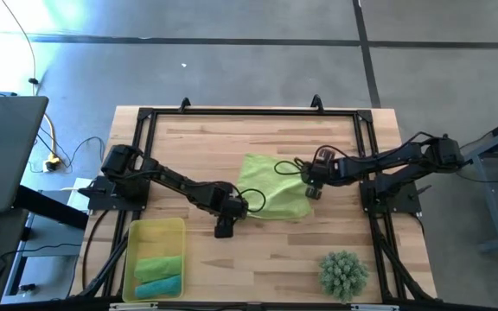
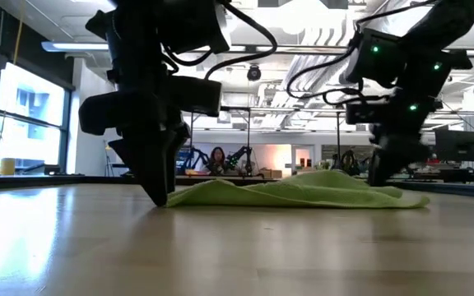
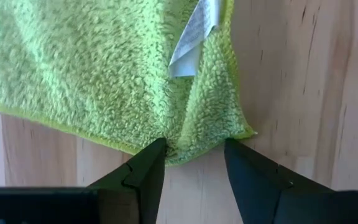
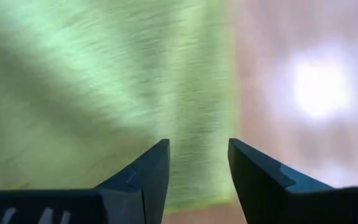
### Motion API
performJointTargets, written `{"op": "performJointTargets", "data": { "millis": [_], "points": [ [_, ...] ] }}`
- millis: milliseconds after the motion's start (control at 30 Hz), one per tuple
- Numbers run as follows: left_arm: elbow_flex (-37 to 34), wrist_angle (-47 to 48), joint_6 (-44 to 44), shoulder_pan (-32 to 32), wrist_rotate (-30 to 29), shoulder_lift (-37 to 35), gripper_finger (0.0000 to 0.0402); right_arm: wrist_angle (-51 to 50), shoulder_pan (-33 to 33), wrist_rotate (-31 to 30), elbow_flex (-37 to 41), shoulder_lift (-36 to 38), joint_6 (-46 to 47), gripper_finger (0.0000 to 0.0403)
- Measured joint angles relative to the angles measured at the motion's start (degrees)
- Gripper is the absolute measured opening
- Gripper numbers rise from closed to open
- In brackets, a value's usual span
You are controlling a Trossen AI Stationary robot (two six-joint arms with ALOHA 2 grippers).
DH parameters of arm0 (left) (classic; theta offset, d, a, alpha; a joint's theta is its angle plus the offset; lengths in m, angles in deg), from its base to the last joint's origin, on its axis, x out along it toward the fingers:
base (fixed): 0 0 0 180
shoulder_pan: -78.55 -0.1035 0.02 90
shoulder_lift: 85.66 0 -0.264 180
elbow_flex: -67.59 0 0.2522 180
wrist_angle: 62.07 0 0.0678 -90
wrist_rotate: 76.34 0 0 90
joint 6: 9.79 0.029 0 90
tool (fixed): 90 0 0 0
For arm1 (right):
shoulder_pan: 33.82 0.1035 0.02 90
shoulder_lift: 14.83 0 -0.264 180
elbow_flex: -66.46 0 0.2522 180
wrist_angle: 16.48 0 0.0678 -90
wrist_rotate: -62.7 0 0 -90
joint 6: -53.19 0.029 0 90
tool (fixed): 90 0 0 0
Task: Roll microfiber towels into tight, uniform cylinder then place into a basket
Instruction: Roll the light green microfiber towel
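A lime green microfiber towel (image 1: 271, 186) lies spread, slightly rumpled, on the wooden table's middle, a white tag (image 3: 194, 37) near its near-left corner. My left gripper (image 3: 194, 152) points down at that corner (image 3: 191, 146), open, one fingertip on each side of the puckered cloth. My right gripper (image 4: 197, 149) is open and tilted down over the towel's right edge (image 1: 308, 194). The yellow basket (image 1: 137, 238) at the near left holds a rolled green towel (image 1: 158, 266) and a rolled teal one (image 1: 158, 286). My left gripper comes at the towel's near-left corner from above, and the cloth fills the gap between its fingertips (image 3: 157, 155). Whether they touch it, I cannot tell. The corner stays down at table level (image 2: 179, 200). My right gripper's wrist view is blurred, so I cannot tell whether it touches the towel.
A spiky green ball-shaped plant (image 1: 344, 272) sits at the near right. A black rail frame (image 1: 249, 112) runs along the table's far and side edges. Bare wood lies between the towel and the near edge. A large dark panel stands off the table at the left.
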Motion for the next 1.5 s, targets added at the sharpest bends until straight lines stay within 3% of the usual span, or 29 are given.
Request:
{"op": "performJointTargets", "data": {
  "millis": [133, 267, 333, 500, 600, 967, 1100, 1267, 1400, 1500],
  "points": [
    [0.0, -0.2, -1.1, 0.0, -0.2, 0.0, 0.0156, 1.5, 0.0, -10.6, -0.8, 0.0, 0.3, 0.0155],
    [0.0, -0.4, -1.2, 0.0, -0.3, 0.0, 0.0156, 1.1, 0.0, -11.9, -4.7, 0.0, 0.3, 0.0155],
    [0.0, -0.4, -1.3, 0.0, -0.3, 0.0, 0.0156, 0.4, 0.0, -6.9, -7.3, 0.0, 1.1, 0.0155],
    [0.0, -0.6, -1.4, 0.0, -0.4, 0.0, 0.0156, -0.4, 0.2, 17.0, -9.5, 0.0, 6.4, 0.0155],
    [0.0, -0.6, -1.4, 0.0, -0.4, -0.1, 0.0156, -0.7, 1.1, 20.9, -8.3, 0.0, 8.1, 0.0155],
    [0.1, -0.7, -1.4, 0.0, 0.9, -0.1, 0.0156, 2.1, -1.0, 9.7, -0.3, 0.0, 13.9, 0.0155],
    [0.1, -0.7, -1.2, 0.4, 0.9, -0.1, 0.0156, 8.1, -3.8, 6.0, 1.8, 0.0, 10.2, 0.0155],
    [0.1, -0.7, -1.2, 0.5, 0.9, -0.1, 0.0156, 22.4, -7.6, 1.5, 5.2, 0.0, 0.4, 0.0155],
    [0.1, -0.7, -1.2, 0.5, 0.9, -0.1, 0.0156, 29.1, -9.8, 1.4, 5.8, 0.0, -1.1, 0.0155],
    [0.1, -0.7, -1.2, 0.5, 0.8, -0.1, 0.0156, 26.7, -10.1, 5.0, 4.3, 0.2, 1.9, 0.0155]
  ]
}}
